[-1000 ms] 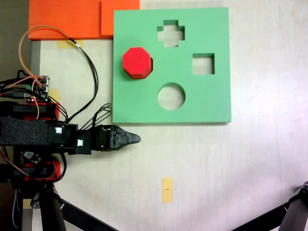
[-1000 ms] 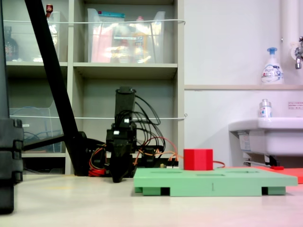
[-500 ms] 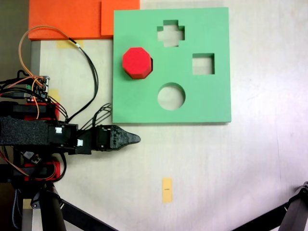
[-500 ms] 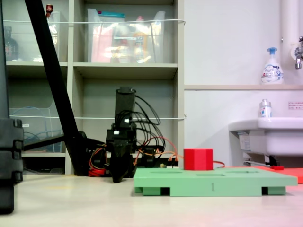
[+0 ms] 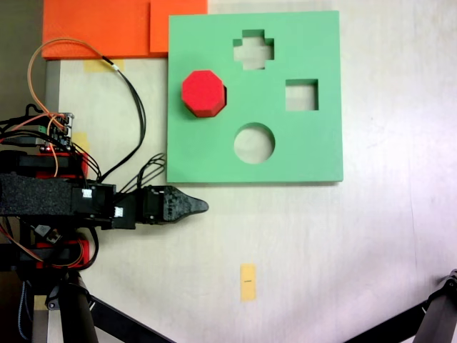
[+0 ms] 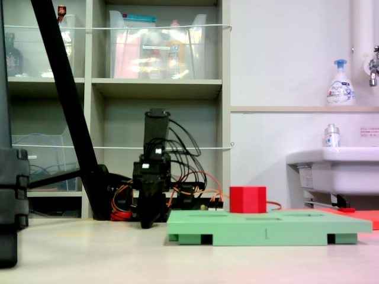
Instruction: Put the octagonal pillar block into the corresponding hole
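So the octagonal pillar block (image 5: 203,92) is sitting on top of the green foam board (image 5: 307,153), near its left edge in the top-down fixed view. A sliver of dark cutout peeks out at the block's right side, which I take to be the corresponding hole (image 5: 225,93), so the block looks parked half over it, shifted a bit left and not dropped in. The low fixed view backs that up: the block (image 6: 247,199) stands full height above the board (image 6: 269,227), so it isn't seated.

The pincer (image 5: 194,206) rests low by the surface, just off the board's lower left corner and well apart from the block. From above it comes to one dark point and I see no gap between the jaws, but it's about a third open with nothing in it. From the low view it's end-on and I can't tell anything.

The cross (image 5: 253,49), square (image 5: 301,95) and round (image 5: 254,143) cutouts are all open. My guess: the block needs a nudge right and maybe a twist so the eight sides line up, otherwise it'll just hang on the foam rim.
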### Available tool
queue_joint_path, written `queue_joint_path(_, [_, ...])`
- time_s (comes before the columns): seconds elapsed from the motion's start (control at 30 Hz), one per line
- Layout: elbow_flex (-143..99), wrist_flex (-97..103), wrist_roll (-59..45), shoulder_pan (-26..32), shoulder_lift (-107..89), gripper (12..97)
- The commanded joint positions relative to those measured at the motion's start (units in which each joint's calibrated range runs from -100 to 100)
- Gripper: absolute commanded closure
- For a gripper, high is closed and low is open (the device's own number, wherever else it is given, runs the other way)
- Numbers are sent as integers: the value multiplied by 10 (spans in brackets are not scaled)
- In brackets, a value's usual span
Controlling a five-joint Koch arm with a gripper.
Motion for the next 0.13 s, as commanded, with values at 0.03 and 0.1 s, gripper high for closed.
queue_joint_path(0.03, [-13,-45,0,0,-4,601])
queue_joint_path(0.1, [-13,-45,0,0,-4,601])
